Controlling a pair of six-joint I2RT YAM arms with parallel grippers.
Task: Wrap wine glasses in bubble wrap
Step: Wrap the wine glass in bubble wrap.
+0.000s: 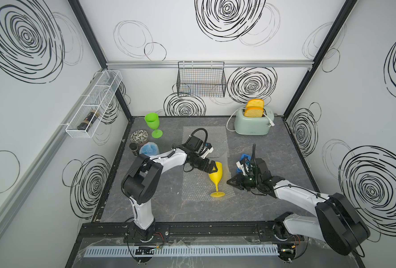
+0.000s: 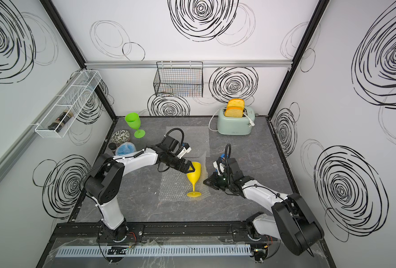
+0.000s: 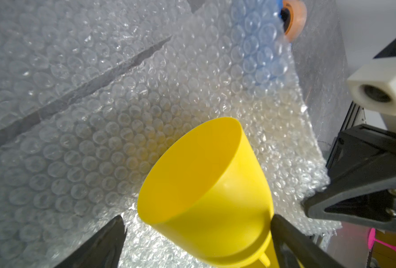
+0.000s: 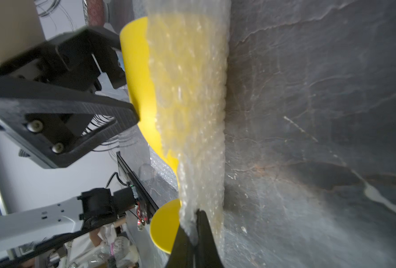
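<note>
A yellow wine glass lies on its side on a sheet of bubble wrap in the middle of the table. My left gripper stands open, its fingers either side of the yellow bowl. My right gripper is shut on the sheet's right edge, lifted against the glass. A green wine glass stands at the back left. A blue one sits wrapped near the left edge.
A second bubble wrap sheet lies behind the first. A blue tape dispenser sits by the right wrist. A toaster stands back right. A patterned bowl and a dark jar are at the left edge.
</note>
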